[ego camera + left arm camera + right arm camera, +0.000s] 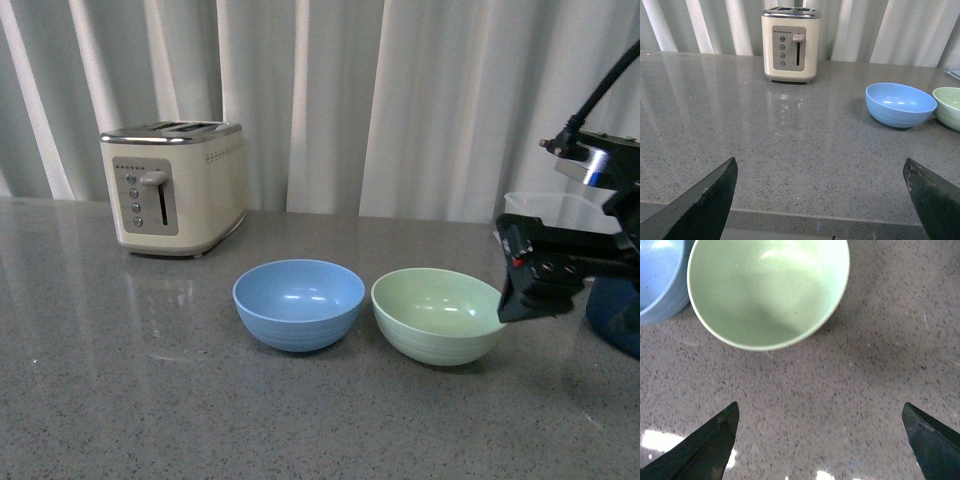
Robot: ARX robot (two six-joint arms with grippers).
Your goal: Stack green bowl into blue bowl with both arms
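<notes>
Here our right gripper [820,407] gapes wide, empty. We see the green bowl [767,290] just ahead, not between its jaws.

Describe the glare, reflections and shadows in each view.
Front view: soft highlights inside the blue bowl and green bowl. Left wrist view: the toaster reflects faintly in the glossy countertop. Right wrist view: a soft shadow beside the green bowl, bright glare patches on the countertop.

light: bright, even | glare: pale streaks on countertop [785,107] | shadow: soft beside green bowl [765,295] | focus: sharp
</notes>
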